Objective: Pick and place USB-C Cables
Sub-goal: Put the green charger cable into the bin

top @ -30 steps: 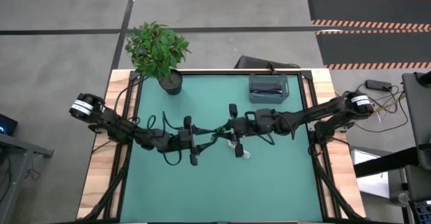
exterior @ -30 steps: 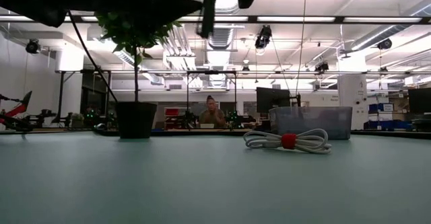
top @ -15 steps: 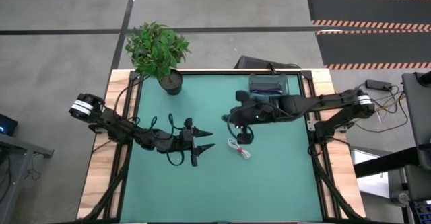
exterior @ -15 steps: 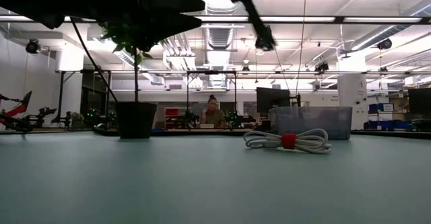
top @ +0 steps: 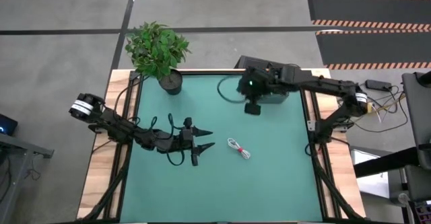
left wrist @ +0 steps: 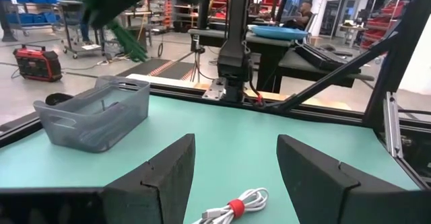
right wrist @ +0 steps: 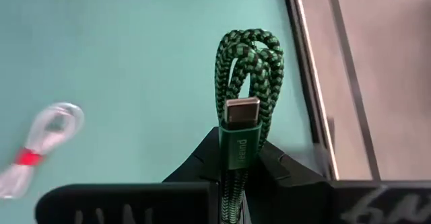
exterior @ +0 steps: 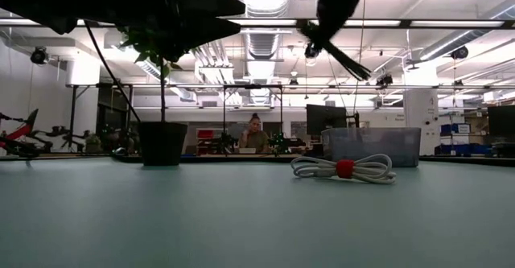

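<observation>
— While the left gripper (top: 205,140) hovers over the green mat's middle, how do its jaws stand?

— Partly open, with nothing between them. In the left wrist view the two dark fingers (left wrist: 165,173) frame the white cable with the red tie (left wrist: 232,208), which lies flat on the table (left wrist: 249,136) just ahead of the gap, not touched by either finger.

— And from above?

— The white cable (top: 238,148) lies a little to the right of the left gripper's tips, near the mat's centre. The low view shows it resting on the surface, the red tie (exterior: 345,168) around its middle.

— What about the right gripper?

— The right gripper (top: 252,107) is raised toward the far side, at the clear bin (top: 276,95). Its jaws are clamped shut on the dark green braided cable (right wrist: 246,109); the right wrist view shows the bundle pinched between the fingers, its looped end and a metal plug sticking out beyond them.

— Is anything in the bin?

— In the left wrist view the bin (left wrist: 94,113) holds something, too dim to tell what.

— Farther back?

— A potted plant (top: 158,49) at the far left corner, and beyond the table a person (exterior: 255,135) seated at a desk.
</observation>
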Robot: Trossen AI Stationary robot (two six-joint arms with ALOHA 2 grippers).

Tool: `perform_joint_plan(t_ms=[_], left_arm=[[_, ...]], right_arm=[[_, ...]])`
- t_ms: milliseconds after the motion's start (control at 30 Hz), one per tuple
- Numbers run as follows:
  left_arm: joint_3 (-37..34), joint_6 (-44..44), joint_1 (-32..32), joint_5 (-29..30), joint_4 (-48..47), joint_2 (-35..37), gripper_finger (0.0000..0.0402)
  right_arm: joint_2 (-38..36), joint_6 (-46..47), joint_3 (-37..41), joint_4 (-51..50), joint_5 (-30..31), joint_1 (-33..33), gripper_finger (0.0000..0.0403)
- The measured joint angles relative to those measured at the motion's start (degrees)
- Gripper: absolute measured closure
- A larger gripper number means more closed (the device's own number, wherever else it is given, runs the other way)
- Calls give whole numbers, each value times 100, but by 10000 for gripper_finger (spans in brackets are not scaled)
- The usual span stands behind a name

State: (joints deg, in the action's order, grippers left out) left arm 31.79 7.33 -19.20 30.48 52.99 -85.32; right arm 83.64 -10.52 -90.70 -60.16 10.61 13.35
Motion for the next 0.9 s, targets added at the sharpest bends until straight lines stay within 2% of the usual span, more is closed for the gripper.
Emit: perform_joint_plan(t_ms=[233,433,667,900], left_arm=[[2,0,2,2,2,-2,207],[2,-9,9,13,1,-2,207],[2,-15,9,24,2,-2,207],[2,-20,11,31,1,-2,207]], right_arm=[[520,-738,0,-1108,-33,1242,380],[1145,-1659,0,-1445,-397,1991,380],[1753,-1950,-3,-1420,-461,2418,380],[2004,-2165,-112,-1285,-458,2623,380]])
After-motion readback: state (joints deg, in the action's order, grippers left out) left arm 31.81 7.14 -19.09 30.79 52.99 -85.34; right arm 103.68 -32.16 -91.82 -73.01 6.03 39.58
